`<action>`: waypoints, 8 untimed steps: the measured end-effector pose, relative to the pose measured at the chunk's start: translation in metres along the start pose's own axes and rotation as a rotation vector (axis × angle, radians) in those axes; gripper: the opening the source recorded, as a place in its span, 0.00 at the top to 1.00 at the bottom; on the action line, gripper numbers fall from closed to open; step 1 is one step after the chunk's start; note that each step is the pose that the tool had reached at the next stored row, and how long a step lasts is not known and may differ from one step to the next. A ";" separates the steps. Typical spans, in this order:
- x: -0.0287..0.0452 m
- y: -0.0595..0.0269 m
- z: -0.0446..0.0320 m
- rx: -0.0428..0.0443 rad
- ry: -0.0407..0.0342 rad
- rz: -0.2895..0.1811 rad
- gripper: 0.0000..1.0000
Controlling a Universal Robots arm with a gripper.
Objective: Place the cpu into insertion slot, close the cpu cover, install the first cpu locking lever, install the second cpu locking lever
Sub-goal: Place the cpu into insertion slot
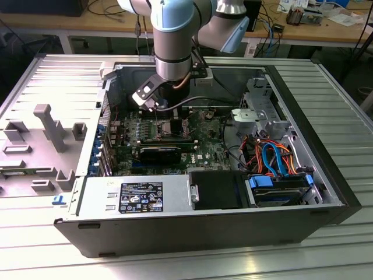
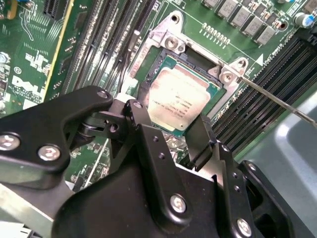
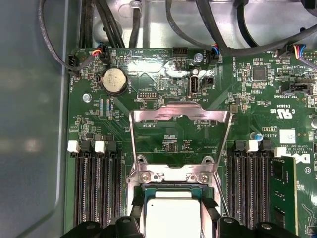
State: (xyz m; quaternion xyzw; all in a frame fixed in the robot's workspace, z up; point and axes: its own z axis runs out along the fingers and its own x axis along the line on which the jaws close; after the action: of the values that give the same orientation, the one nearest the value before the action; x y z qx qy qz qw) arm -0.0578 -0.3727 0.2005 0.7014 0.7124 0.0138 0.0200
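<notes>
The cpu [image 3: 174,218] in the insertion slot [image 3: 173,176], the cpu cover [image 3: 180,113] open beyond it.

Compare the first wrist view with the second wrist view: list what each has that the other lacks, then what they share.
First wrist view: the cpu cover raised open, a coin battery, black cables. Second wrist view: a row of grey square components. Both: the cpu sitting in the insertion slot, the gripper over it, memory slots alongside.
</notes>
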 end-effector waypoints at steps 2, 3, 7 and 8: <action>0.0000 0.0001 -0.0001 0.0000 -0.0018 -0.011 0.46; 0.0001 0.0002 -0.0006 -0.0002 -0.0046 -0.011 0.46; -0.0001 0.0001 -0.0017 0.0004 -0.0111 -0.013 0.46; 0.0001 0.0003 -0.0011 0.0004 -0.0107 -0.013 0.46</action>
State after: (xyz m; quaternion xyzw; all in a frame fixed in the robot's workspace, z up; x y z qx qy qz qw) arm -0.0576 -0.3726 0.2016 0.6968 0.7168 0.0098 0.0238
